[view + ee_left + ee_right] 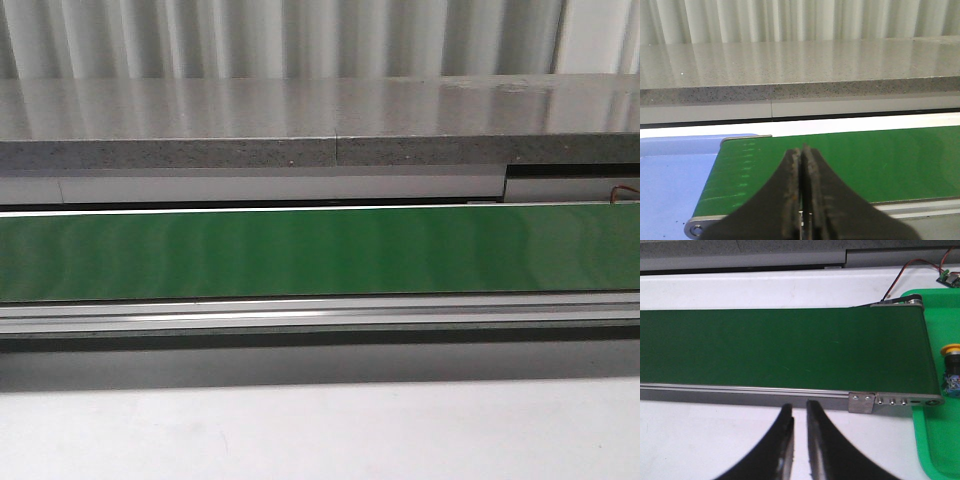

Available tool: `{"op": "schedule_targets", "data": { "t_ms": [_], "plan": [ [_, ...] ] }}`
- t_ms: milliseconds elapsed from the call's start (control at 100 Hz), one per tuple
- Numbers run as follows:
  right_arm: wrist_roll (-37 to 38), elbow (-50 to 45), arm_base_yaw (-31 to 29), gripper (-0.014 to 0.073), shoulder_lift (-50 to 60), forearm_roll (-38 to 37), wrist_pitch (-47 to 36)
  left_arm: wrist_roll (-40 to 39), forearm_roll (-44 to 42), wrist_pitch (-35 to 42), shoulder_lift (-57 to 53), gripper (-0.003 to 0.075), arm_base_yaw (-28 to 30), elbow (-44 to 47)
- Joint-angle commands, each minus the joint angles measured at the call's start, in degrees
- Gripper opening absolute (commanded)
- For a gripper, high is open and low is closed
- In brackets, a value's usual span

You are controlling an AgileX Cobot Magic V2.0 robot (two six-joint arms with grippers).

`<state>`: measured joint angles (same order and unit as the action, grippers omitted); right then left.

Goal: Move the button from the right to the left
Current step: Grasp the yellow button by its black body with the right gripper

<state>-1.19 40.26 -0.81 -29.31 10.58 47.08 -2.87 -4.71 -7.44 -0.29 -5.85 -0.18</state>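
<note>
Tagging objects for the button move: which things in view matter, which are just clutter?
Job:
button, on its side on green tray
green conveyor belt
right gripper, slightly open
left gripper, shut
blue surface at belt's left end

Not job:
red and black wires
grey stone ledge

The left claw (801,200) has its two dark fingers pressed together with nothing between them, while the right claw (799,440) holds its fingers a narrow gap apart, also empty, and neither arm shows in the front view.
</note>
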Motion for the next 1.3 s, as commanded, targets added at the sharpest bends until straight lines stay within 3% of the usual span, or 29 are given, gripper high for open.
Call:
{"op": "schedule_targets", "data": {
  "t_ms": [0, 100, 190, 380, 570, 1100, 1290],
  "plan": [
    [-0.15, 2.09, -0.29, 0.0272, -0.63, 0.84, -2.31, -0.49, 0.43, 4.96, -1.95, -0.002, -0.3, 1.54],
    [-0.15, 2.09, -0.29, 0.0507, -0.63, 1.22, -2.23, -0.49, 0.43, 4.96, -1.95, -0.002, -0.3, 1.54],
    [-0.15, 2.09, -0.29, 0.0607, -0.63, 1.49, -2.59, -0.49, 0.43, 4.96, -1.95, -0.002, -0.3, 1.54],
    [5.23, 3.21, -0.93, 0.0605, -3.07, -3.34, -6.72, -0.49, 0.43, 4.96, -1.95, -0.002, -0.3, 1.54],
    [10.12, 9.24, -4.78, 0.0603, -14.82, -10.1, -4.6, -0.49, 0.43, 4.96, -1.95, -0.002, -0.3, 1.54],
    [9.19, 17.71, -24.29, 0.0603, -44.48, -10.0, -11.71, -0.49, 0.43, 4.96, -1.95, -0.002, -0.3, 1.54],
    [8.68, 17.78, -26.94, 0.0603, -52.03, -8.99, -16.67, -0.49, 0.43, 4.96, -1.95, -0.002, -0.3, 1.54]
  ]
}}
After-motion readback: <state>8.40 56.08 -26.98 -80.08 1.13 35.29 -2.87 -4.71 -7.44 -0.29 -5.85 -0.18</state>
